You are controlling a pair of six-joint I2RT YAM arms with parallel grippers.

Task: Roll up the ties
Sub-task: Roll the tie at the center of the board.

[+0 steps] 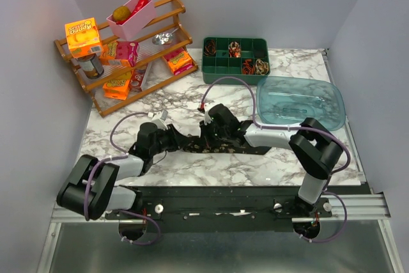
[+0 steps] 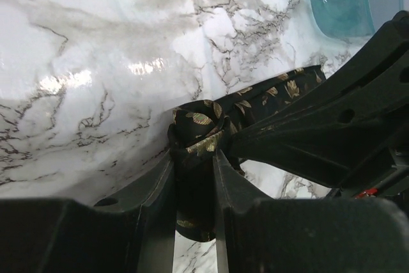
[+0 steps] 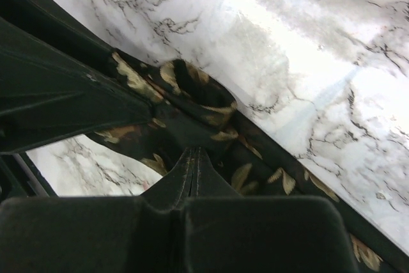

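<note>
Dark gold-leafed fabric, your tie (image 2: 255,100), lies stretched on the marble table (image 2: 96,43) between both arms; your left gripper (image 2: 195,158) pinches its folded end; your right gripper (image 3: 192,155) has its fingers pressed together over the cloth; whether they trap any, you cannot tell; a green tray (image 1: 235,55) sits well beyond.

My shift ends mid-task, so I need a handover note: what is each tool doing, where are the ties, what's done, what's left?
Left tool: shut on the folded end of the dark necktie with gold leaf pattern.
Right tool: shut, apparently pinching the same necktie close by.
The rest of the necktie lies stretched across the marble table.
Done: coiled ties sit in the green compartment tray.
Left: roll this necktie; only a first fold shows.
</note>
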